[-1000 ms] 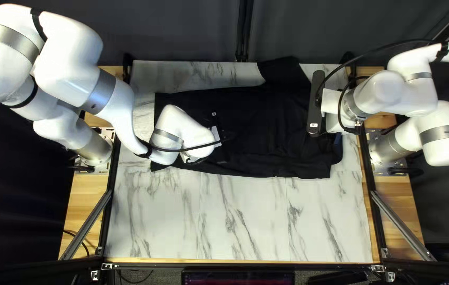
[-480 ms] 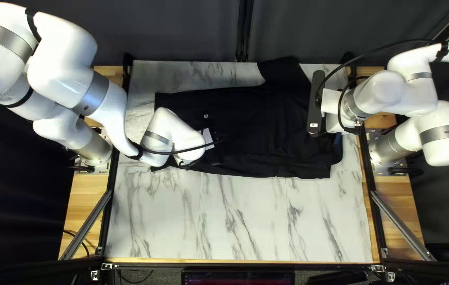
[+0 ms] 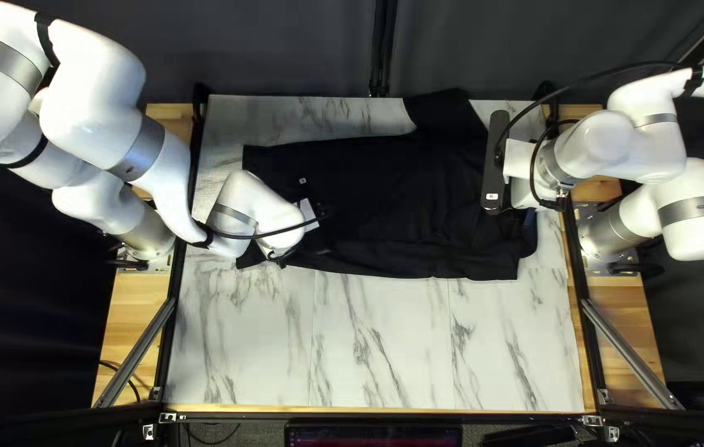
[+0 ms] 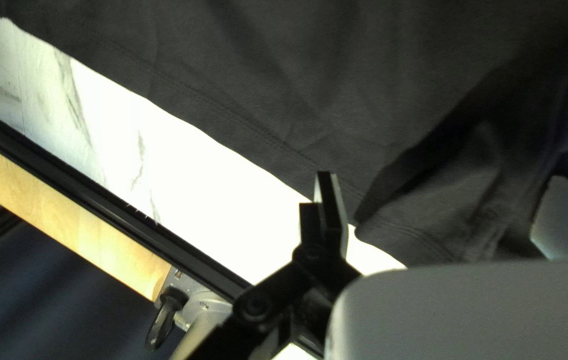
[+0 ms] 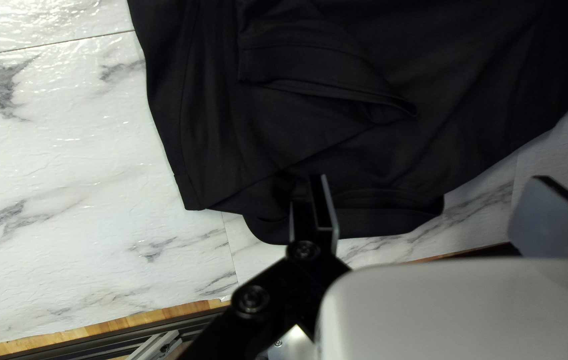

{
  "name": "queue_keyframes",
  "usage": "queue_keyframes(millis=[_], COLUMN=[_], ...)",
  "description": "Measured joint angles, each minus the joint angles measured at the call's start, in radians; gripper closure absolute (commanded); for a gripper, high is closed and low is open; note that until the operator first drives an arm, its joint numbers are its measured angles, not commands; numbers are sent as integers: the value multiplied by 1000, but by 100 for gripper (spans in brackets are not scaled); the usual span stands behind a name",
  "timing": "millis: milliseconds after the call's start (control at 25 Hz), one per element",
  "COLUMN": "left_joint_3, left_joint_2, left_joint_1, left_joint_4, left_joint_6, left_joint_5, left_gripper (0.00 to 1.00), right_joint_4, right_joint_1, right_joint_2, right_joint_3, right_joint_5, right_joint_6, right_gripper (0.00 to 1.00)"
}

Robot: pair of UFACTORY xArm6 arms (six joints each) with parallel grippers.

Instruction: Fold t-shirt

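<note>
The t-shirt (image 3: 385,182), black, lies spread lengthwise over the far half of the marble-patterned tabletop (image 3: 385,348), with one flap (image 3: 450,112) extending toward the table's far edge. In the top left view, the left gripper (image 3: 309,213) is above the garment's left end and the right gripper (image 3: 521,172) above its right end; both sets of fingertips are concealed.

The wrist views supply details lost from above. The left wrist view shows double stitching (image 4: 230,113) parallel to the cloth's edge, with a black rail (image 4: 97,207) and a wooden strip (image 4: 64,217) beyond the tabletop. The right wrist view shows a hemmed, cuff-like opening (image 5: 337,93) lying on the cloth, and a curved band (image 5: 377,223) at the border nearest the gripper.

The left gripper (image 4: 445,213) is released, its two fingers wide apart; the t-shirt extends ahead of it, and a raised, shadowed fold appears in the gap. The right gripper (image 5: 439,213) is likewise released and widely spread, with the garment ahead of it and the curved band partly between its fingers. Whether either gripper touches the cloth cannot be determined.
</note>
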Motion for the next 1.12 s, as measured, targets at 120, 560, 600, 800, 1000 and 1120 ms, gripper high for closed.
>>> queue_keyframes(millis=[120, 560, 600, 800, 1000, 1120], left_joint_3=[-6, -58, -68, -110, -164, -215], left_joint_2=[-6, -59, -62, -70, -64, -50], left_joint_1=[-14, -80, -86, -121, -185, -231], left_joint_4=[-7, -25, -25, -27, -39, -59], left_joint_6=[-7, -34, -34, -41, -70, -86], left_joint_5=[17, 144, 159, 221, 284, 337], left_gripper=[100, 100, 100, 100, 100, 100], right_joint_4=[0, 0, 0, 0, 0, 0], right_joint_1=[0, 0, 0, 0, 0, 0], right_joint_2=[0, 0, 0, 0, 0, 0], right_joint_3=[0, 0, 0, 0, 0, 0], right_joint_5=[0, 0, 0, 0, 0, 0], right_joint_6=[0, 0, 0, 0, 0, 0], right_gripper=[0, 0, 0, 0, 0, 0])
